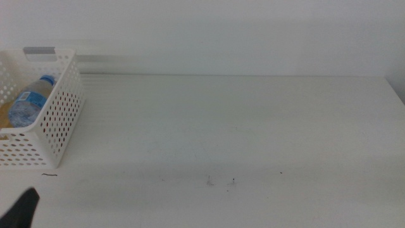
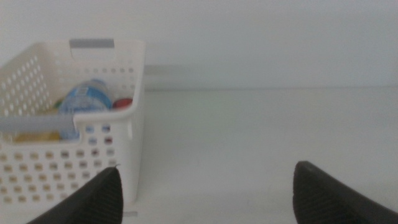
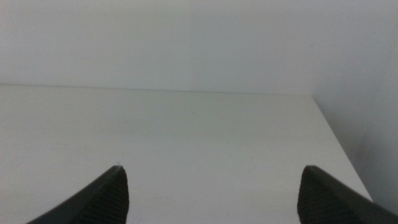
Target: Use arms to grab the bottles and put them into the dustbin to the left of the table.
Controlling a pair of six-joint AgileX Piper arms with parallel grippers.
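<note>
Table (image 1: 240, 126) carries no bottle; all visible bottles already lie inside the dustbin (image 1: 60, 120) at the table's left end. Clear water bottle (image 1: 30, 101) lies on its side in the bin, long axis slanting from the near-left floor up toward the far-right corner, blue cap toward the grey-stripped rim. In the left wrist view a red can end (image 2: 122, 103) shows just beside it and a yellow patch, likely the tea bottle (image 2: 37, 134), lies low behind the near wall; their axes cannot be read. Left gripper (image 2: 205, 193) hovers well above the table near the bin's near corner, jaws spread wide, nothing between them. Right gripper (image 3: 211, 193) waits over bare table, jaws wide and empty. Judged risk: the left jaw stands close to the bin wall, so a sideways swing could nudge or tip the light basket.
</note>
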